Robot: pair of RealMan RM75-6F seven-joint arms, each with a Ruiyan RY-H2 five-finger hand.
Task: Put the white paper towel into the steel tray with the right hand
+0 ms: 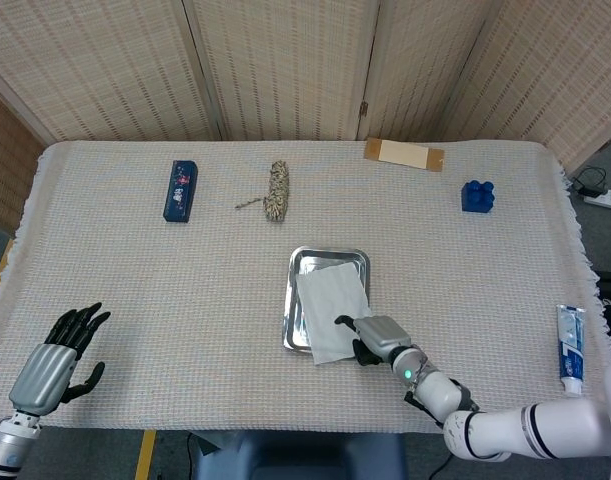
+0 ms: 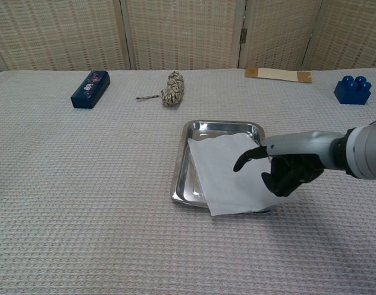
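Observation:
The steel tray [image 1: 328,254] [image 2: 221,125] sits at mid-table. The white paper towel [image 1: 328,300] [image 2: 221,169] lies flat across it, with its front right part hanging past the tray's rim. My right hand [image 1: 373,338] [image 2: 286,171] is at the towel's front right corner, one finger stretched out over the sheet and the others curled in. The hand hides part of the sheet, so I cannot tell whether it still pinches the towel. My left hand [image 1: 61,356] holds nothing near the front left table edge, its fingers spread; only the head view shows it.
Along the back of the table lie a dark blue box [image 1: 181,189] [image 2: 90,88], a rope bundle [image 1: 276,192] [image 2: 173,88], a cardboard strip [image 1: 403,153] [image 2: 278,74] and a blue brick [image 1: 477,195] [image 2: 352,89]. A toothpaste tube [image 1: 569,350] lies at the right edge.

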